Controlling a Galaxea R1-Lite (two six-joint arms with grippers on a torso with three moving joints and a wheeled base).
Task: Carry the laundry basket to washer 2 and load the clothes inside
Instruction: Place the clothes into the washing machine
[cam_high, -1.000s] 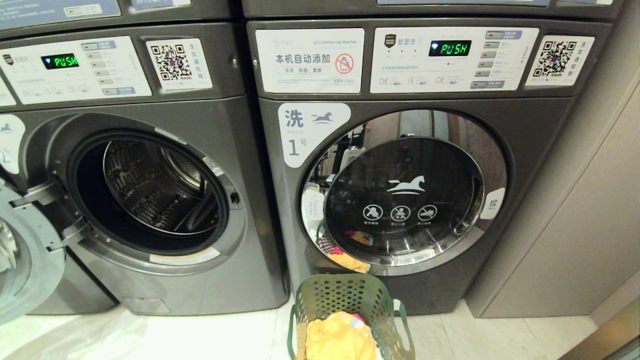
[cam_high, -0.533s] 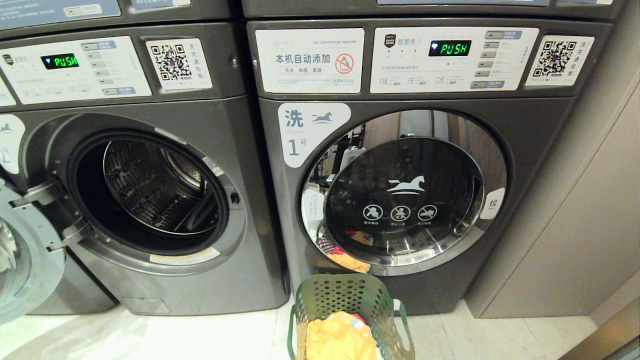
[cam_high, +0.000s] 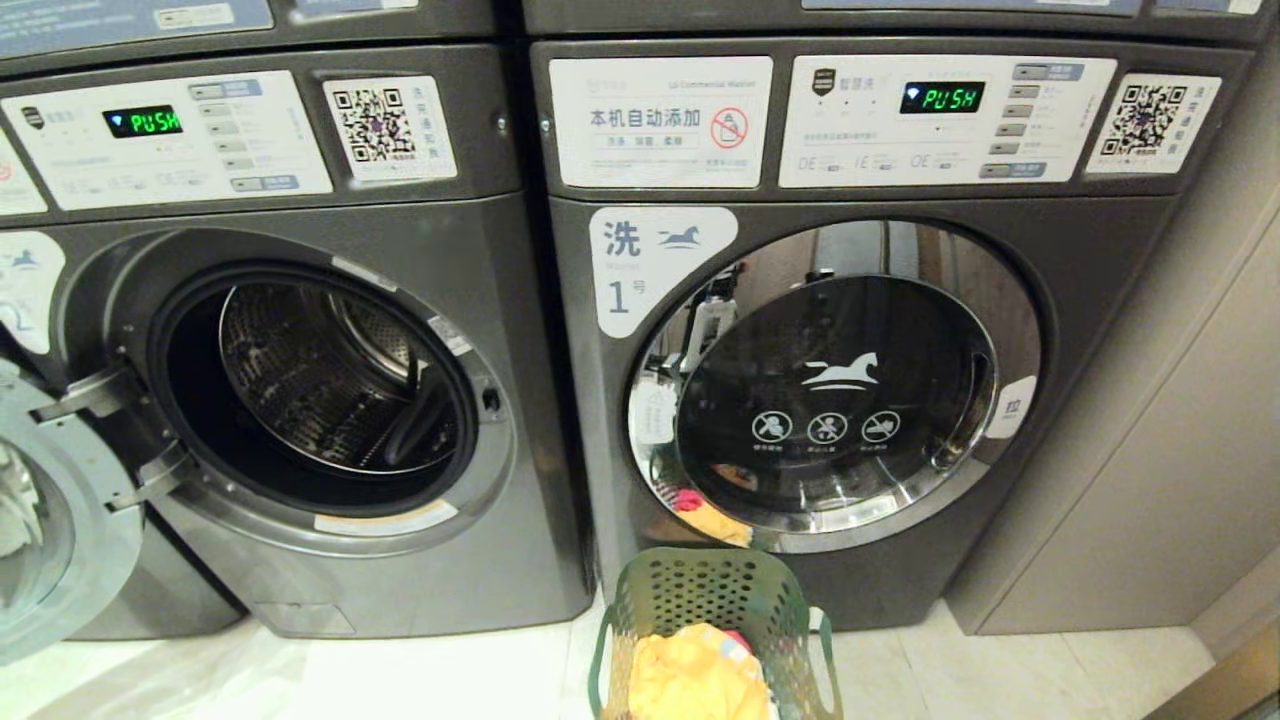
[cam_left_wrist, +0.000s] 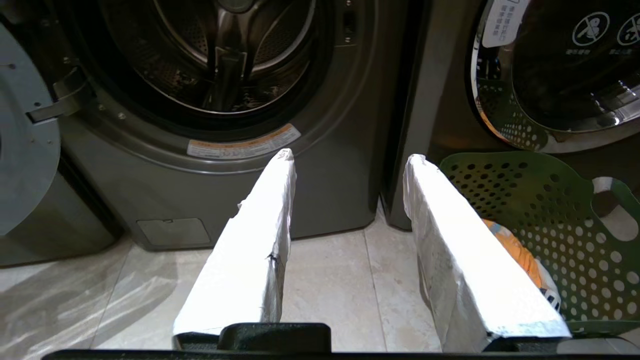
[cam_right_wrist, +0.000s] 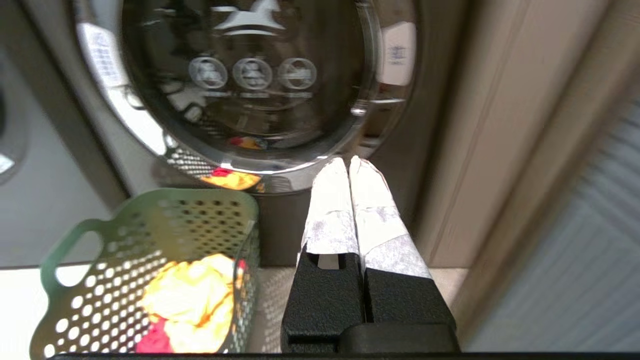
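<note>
The left gripper hangs low with its white-wrapped fingers spread apart and nothing between them, just beside the laundry basket. The right gripper on the basket's other side has its fingers pressed together, holding nothing. The green basket stands on the floor touching or nearly touching the front of the washer marked 1, whose door is shut. Yellow and red clothes lie inside the basket. Left of the basket, washer 2 stands with its door swung open and its drum bare.
</note>
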